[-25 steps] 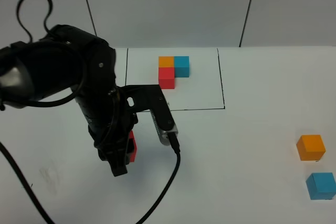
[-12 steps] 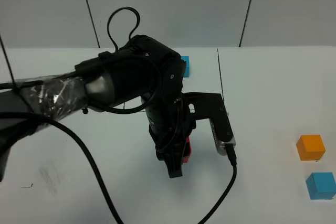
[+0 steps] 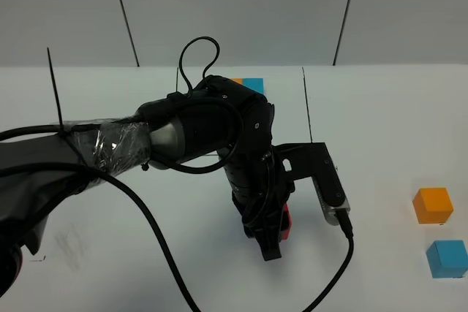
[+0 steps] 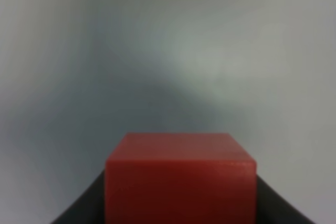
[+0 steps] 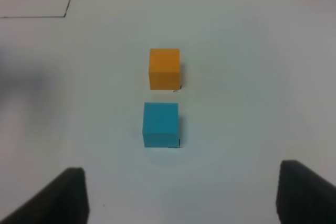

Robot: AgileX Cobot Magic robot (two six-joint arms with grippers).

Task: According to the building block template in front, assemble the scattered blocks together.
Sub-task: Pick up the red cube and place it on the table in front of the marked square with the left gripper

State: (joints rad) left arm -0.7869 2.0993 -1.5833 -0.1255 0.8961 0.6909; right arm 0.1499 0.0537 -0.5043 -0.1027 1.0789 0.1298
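Swung rightward since a second ago, the left arm (image 3: 190, 133) bends down at lower centre, its left gripper (image 3: 272, 242) clamped on the red cube (image 3: 284, 221), while the right gripper (image 5: 184, 182) stands wide facing the blue cube (image 5: 160, 124) and orange cube (image 5: 164, 68) at lower right, and the template (image 3: 253, 85) sits half hidden at upper centre.

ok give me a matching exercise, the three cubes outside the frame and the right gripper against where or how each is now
1 red cube
2 orange cube
3 light blue cube
4 right gripper

a open, holding nothing
b on the table, farther from the template
c clamped in the left gripper
d on the table, nearer the template

Pairs: 1-c, 2-d, 3-b, 4-a
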